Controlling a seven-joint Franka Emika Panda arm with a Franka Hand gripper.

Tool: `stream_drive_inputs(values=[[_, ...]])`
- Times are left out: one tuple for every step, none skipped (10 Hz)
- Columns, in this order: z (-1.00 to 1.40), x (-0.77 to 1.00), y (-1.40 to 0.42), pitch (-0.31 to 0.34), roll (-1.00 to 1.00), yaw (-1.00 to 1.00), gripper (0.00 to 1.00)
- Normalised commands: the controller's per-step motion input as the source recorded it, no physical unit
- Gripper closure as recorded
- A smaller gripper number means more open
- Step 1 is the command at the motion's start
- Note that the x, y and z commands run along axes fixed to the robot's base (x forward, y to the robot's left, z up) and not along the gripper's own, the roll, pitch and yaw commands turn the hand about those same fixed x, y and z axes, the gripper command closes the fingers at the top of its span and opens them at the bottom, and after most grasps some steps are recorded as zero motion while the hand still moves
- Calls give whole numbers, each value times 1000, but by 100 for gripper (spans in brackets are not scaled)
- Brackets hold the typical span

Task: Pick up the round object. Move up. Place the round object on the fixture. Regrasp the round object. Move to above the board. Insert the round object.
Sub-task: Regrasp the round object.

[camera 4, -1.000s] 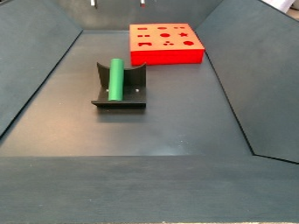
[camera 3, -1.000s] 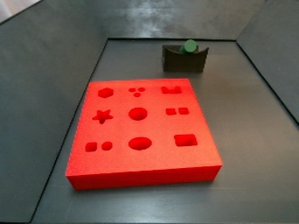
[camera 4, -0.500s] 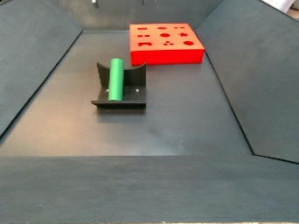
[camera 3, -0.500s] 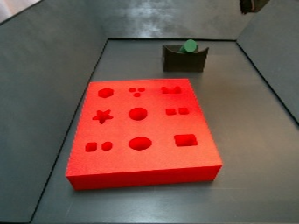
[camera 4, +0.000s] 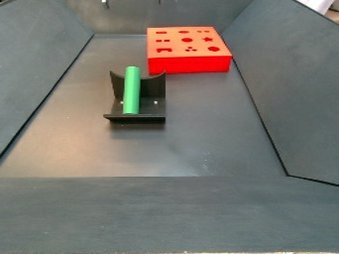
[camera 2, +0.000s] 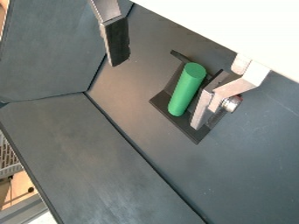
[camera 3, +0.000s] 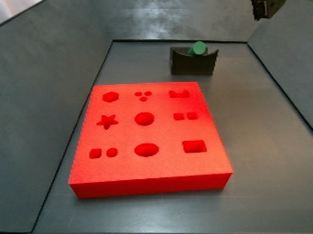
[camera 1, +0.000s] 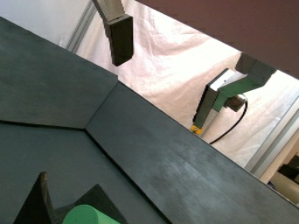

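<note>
A: Since the peg (camera 2: 184, 88) lies in the fixture (camera 4: 137, 105), regrasp is next. Gripper (camera 2: 163, 68)?
B: High above it, fingers (camera 2: 115, 41) wide, empty. Descend centred, close across its middle.

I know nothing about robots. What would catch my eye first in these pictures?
Probably the big bright red board with shaped holes, lying on the dark floor. Next, the green peg resting in the notch of a small dark fixture, apart from the board. The gripper hangs high above the peg, open and holding nothing; only its tip shows at the upper edge of a side view.
</note>
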Motion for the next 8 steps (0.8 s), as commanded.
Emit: stream_drive_inputs(values=[[-1000, 45, 67, -49, 168, 208, 0], [-1000, 47, 68, -55, 170, 181, 0], [-1000, 54, 61, -78, 163, 142, 0], [-1000, 62, 53, -93, 133, 98, 0], [-1000, 68, 48, -96, 107, 66, 0], [-1000, 76, 44, -96, 85, 40, 0], [-1000, 85, 40, -86, 64, 15, 0], [-1000, 93, 35, -76, 54, 1, 0]])
